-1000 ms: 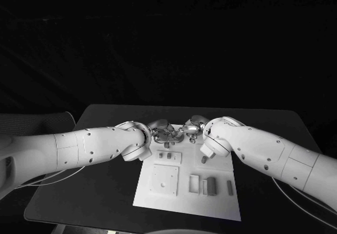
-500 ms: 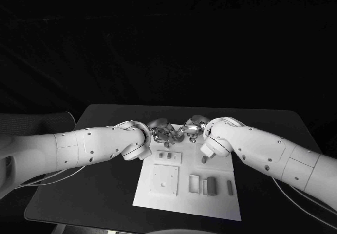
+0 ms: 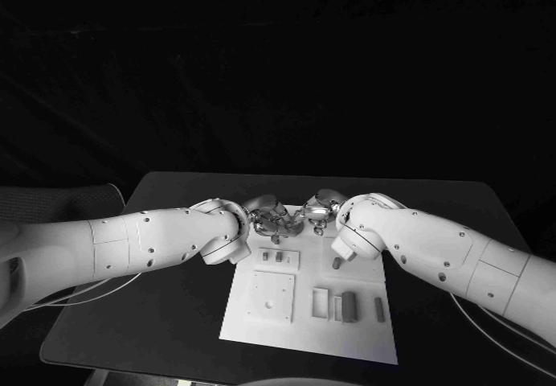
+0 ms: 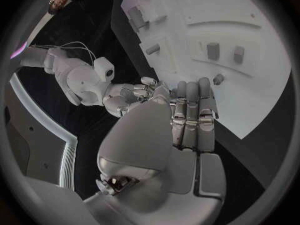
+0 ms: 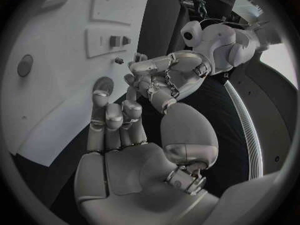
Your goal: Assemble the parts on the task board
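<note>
Task board (image 3: 311, 310) w/ parts (image 3: 349, 305), both hands' fingers (image 5: 106, 117) meeting at far edge

Both arms are clad in smooth, glossy white shells, built from rounded segments with thin seams between them and small dark screw holes dotted along the surface. A bulbous white collar closes each forearm at the wrist. Thin pale cables loop beneath each arm. The left hand (image 4: 187, 110) and the right hand (image 5: 122, 120) are silver metal, with blocky segmented fingers, a broad smooth thumb base, and exposed fasteners.
</note>
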